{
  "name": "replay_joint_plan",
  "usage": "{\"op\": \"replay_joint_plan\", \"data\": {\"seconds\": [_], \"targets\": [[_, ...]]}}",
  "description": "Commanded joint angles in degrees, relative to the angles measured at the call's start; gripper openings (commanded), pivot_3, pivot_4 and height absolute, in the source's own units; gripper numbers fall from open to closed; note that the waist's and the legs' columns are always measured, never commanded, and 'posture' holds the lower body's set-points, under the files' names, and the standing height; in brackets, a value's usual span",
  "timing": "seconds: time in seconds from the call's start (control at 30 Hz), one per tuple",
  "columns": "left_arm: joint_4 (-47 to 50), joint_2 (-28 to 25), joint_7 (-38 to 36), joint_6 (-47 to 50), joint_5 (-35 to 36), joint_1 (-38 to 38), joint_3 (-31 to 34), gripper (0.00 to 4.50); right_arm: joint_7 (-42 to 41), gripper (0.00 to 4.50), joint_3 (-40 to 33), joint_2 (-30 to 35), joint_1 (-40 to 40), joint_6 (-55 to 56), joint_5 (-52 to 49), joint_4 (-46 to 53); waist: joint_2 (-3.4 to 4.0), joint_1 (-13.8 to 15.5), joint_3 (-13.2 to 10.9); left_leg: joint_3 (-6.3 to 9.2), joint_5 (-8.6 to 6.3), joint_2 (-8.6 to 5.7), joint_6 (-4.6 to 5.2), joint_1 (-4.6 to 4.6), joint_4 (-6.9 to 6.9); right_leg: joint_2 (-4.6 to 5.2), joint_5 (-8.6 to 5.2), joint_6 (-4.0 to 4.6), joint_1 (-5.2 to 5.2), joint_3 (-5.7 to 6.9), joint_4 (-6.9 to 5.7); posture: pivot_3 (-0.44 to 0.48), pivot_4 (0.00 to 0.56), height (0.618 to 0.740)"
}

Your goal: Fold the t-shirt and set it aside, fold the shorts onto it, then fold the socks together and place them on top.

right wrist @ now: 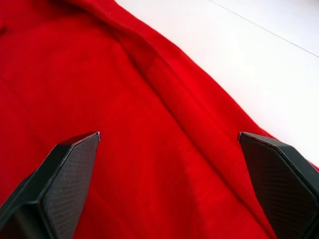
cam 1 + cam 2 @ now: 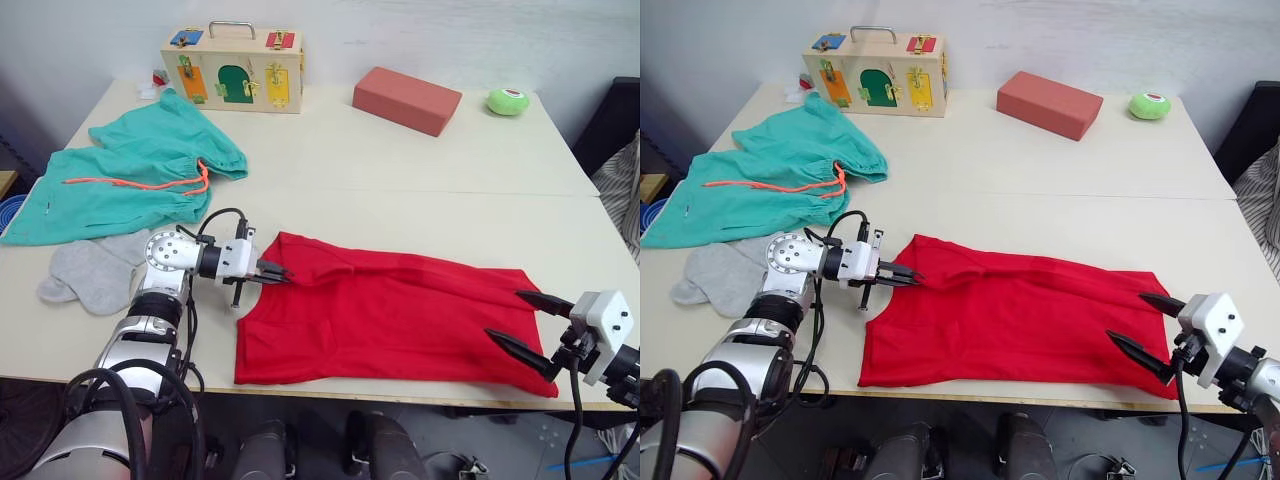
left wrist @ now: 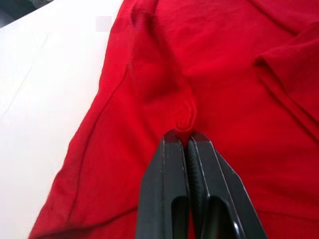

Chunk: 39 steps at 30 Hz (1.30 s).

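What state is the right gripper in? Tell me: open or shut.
Open: the right gripper holds its two fingers wide apart over the t-shirt, gripping nothing.

A pale cream counter [image 2: 420, 190] fills most of the scene, made of two slabs with a thin seam running across its middle; behind it stands a plain white wall [image 2: 420, 30], evenly lit; at the counter's far edge sit a wooden latch-board box [image 2: 235, 68] with a metal handle, a red-brown block [image 2: 406, 99] and a small green round object [image 2: 508, 101]; a dark chair back [image 2: 612, 120] and striped cloth [image 2: 625, 185] show at the right edge; a blue object [image 2: 8, 212] sits low at the left; the floor [image 2: 520, 440] below the near edge is dark grey.
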State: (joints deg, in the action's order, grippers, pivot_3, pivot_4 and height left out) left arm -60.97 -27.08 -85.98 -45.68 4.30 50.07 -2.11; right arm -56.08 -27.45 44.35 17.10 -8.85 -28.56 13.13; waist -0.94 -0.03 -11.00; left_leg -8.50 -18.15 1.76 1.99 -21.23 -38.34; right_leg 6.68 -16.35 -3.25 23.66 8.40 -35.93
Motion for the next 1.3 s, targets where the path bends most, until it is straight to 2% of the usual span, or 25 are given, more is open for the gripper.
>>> {"op": "replay_joint_plan", "data": {"seconds": [0.03, 0.2, 0.3, 0.4, 0.43, 0.47, 0.53, 0.6, 0.63, 0.67, 0.7, 0.77, 0.8, 0.83, 0.93, 1.03, 1.2, 1.3], "targets": [[2.0, -1.4, -2.1, -2.0, 0.5, -0.9, -1.0, 0.01, -0.1, 4.50, -2.6, -0.3, 0.8, 0.8, -0.4, -0.1, 0.00, 0.0, 0.0, 0.00, 0.00, 0.00, 0.00, 0.00, 0.01, 0.00, 0.00, 0.00, 0.00, 0.00, 0.01, 0.000, 0.150, 0.740], [5.0, -2.1, -1.4, -0.5, 1.5, -2.3, -1.7, 0.01, -0.2, 4.50, -2.6, -0.2, 1.3, 1.7, 0.3, -1.4, 0.00, 0.0, 0.0, 0.01, -0.01, 0.01, 0.01, 0.00, 0.00, 0.00, 0.00, 0.00, 0.00, 0.00, 0.01, 0.000, 0.150, 0.740], [8.6, -3.2, -2.6, 5.9, 0.9, -5.2, -3.4, 0.01, 0.7, 4.50, -1.5, -0.3, 0.4, 0.6, 0.2, -2.3, 0.04, -0.2, 0.0, 0.00, -0.02, 0.01, 0.02, 0.01, 0.01, 0.00, 0.00, 0.00, 0.00, -0.01, 0.01, 0.000, 0.150, 0.740], [11.7, -3.6, 0.1, 12.8, 1.9, -6.4, -3.0, 0.01, 0.7, 4.50, -0.9, -0.3, -0.8, 0.0, -0.1, -2.4, 0.04, -0.2, 0.0, -0.01, -0.02, 0.03, 0.01, 0.03, 0.01, -0.03, 0.00, 0.00, 0.00, -0.02, -0.01, 0.000, 0.150, 0.740], [12.9, -3.9, 0.2, 14.6, 2.1, -6.8, -3.0, 0.47, 0.5, 4.50, -0.8, -0.2, -1.2, -0.2, -0.3, -2.4, 0.04, -0.1, 0.0, 0.00, -0.02, 0.03, 0.01, 0.02, 0.00, -0.03, 0.00, 0.00, 0.00, -0.01, -0.02, 0.000, 0.150, 0.740], [14.0, -4.4, 0.7, 15.4, 1.8, -7.1, -3.1, 0.68, -0.1, 4.50, -0.6, 0.1, -1.5, -0.6, -0.7, -2.3, 0.04, -0.1, 0.0, 0.01, -0.02, 0.04, 0.01, 0.01, -0.03, -0.03, 0.00, 0.00, 0.00, -0.01, -0.02, 0.000, 0.150, 0.740], [17.4, -5.7, 0.2, 18.8, 3.5, -8.3, -2.1, 1.29, -1.0, 4.12, -0.8, 0.3, -2.5, -2.1, -2.7, -1.6, 0.04, -0.1, 0.0, 0.01, -0.02, 0.03, 0.02, 0.01, -0.03, -0.02, 0.00, 0.00, -0.01, -0.02, -0.02, 0.000, 0.150, 0.740], [21.7, -7.3, -0.6, 23.3, 5.5, -10.1, -1.3, 1.94, -1.6, 3.59, -0.7, 0.8, -3.4, -3.8, -4.0, -0.8, 0.04, -0.2, 0.0, 0.01, -0.03, 0.03, 0.03, 0.01, -0.02, 0.00, 0.00, 0.00, 0.00, -0.03, -0.02, 0.000, 0.150, 0.740], [23.5, -7.8, -0.7, 25.2, 6.1, -10.8, -1.2, 2.33, -1.8, 3.17, -0.6, 0.9, -3.6, -4.2, -4.1, -0.5, 0.04, -0.2, 0.0, 0.01, -0.03, 0.05, 0.03, 0.01, -0.01, -0.01, 0.00, 0.00, 0.00, -0.04, -0.01, 0.000, 0.150, 0.740], [27.9, -9.0, -1.5, 32.2, 9.2, -12.1, -0.3, 2.56, -1.7, 2.87, -0.2, 1.0, -4.8, -5.2, -4.9, 0.3, 0.04, -0.2, 0.0, 0.01, -0.03, 0.05, 0.02, 0.02, 0.00, -0.01, 0.00, 0.00, 0.00, -0.04, -0.01, 0.000, 0.150, 0.740], [32.6, -10.3, -1.9, 40.8, 13.2, -13.3, 0.7, 2.57, -1.2, 2.49, 0.4, 0.9, -6.2, -6.0, -5.5, 1.2, 0.04, -0.2, 0.0, 0.01, -0.03, 0.05, 0.02, 0.02, -0.01, -0.01, 0.00, 0.00, 0.00, -0.04, -0.02, 0.000, 0.150, 0.740], [40.9, -11.7, -0.1, 55.4, 20.8, -14.5, 3.0, 2.45, 0.4, 1.84, 2.8, -0.1, -10.0, -7.4, -6.2, 3.3, 0.03, -0.4, 0.0, 0.00, -0.03, 0.08, 0.02, 0.01, -0.06, -0.01, 0.00, 0.00, 0.00, -0.09, -0.05, 0.000, 0.150, 0.740], [43.7, -11.6, 2.1, 60.2, 23.3, -14.6, 4.1, 2.20, 1.7, 1.50, 4.4, -0.9, -11.8, -7.3, -5.3, 4.1, 0.03, -0.5, 0.0, 0.00, -0.03, 0.10, 0.02, 0.00, -0.07, -0.01, 0.00, 0.00, 0.00, -0.10, -0.06, 0.000, 0.150, 0.740], [45.8, -11.5, 3.9, 63.5, 24.8, -14.8, 4.9, 1.96, 2.5, 1.18, 5.5, -1.4, -13.0, -7.2, -4.7, 4.6, 0.03, -0.4, 0.0, 0.03, -0.03, 0.12, 0.02, 0.00, -0.15, -0.02, 0.00, 0.00, 0.00, -0.10, -0.09, 0.000, 0.150, 0.740], [48.7, -5.9, 13.1, 66.2, 26.7, -13.4, 7.4, 0.98, 11.0, 0.07, 13.4, -6.8, -19.4, -5.3, 3.3, 6.2, 0.04, 0.1, 0.1, 0.10, -0.04, 0.13, -0.02, 0.05, -0.23, -0.02, 0.00, 0.00, -0.10, -0.11, -0.10, 0.000, 0.150, 0.740], [47.1, 0.4, 22.1, 60.4, 19.9, -13.3, 4.6, 0.06, 20.2, 0.00, 23.8, -14.7, -25.6, -5.1, 12.6, 5.2, 0.04, 0.1, 0.1, 0.11, -0.06, 0.05, -0.03, -0.05, -0.35, 0.01, 0.00, 0.00, -0.08, -0.13, -0.14, 0.000, 0.150, 0.740], [43.1, 11.5, 38.5, 57.5, 11.5, -13.4, 0.4, 0.06, 33.3, 0.00, 35.3, -27.8, -31.5, -3.5, 25.2, -0.1, 0.03, 0.0, 0.1, 0.07, -0.07, 0.05, -0.04, -0.22, -0.44, -0.08, 0.00, 0.00, 0.05, -0.13, -0.39, 0.000, 0.150, 0.740], [43.4, 14.7, 44.5, 59.3, 8.4, -15.2, -1.2, 0.06, 37.1, 0.00, 38.4, -30.8, -31.4, -3.0, 29.9, -2.2, 0.03, -0.1, 0.1, 0.06, -0.07, 0.06, -0.04, -0.25, -0.50, -0.08, 0.00, 0.00, 0.07, -0.14, -0.44, 0.000, 0.150, 0.740]]}}
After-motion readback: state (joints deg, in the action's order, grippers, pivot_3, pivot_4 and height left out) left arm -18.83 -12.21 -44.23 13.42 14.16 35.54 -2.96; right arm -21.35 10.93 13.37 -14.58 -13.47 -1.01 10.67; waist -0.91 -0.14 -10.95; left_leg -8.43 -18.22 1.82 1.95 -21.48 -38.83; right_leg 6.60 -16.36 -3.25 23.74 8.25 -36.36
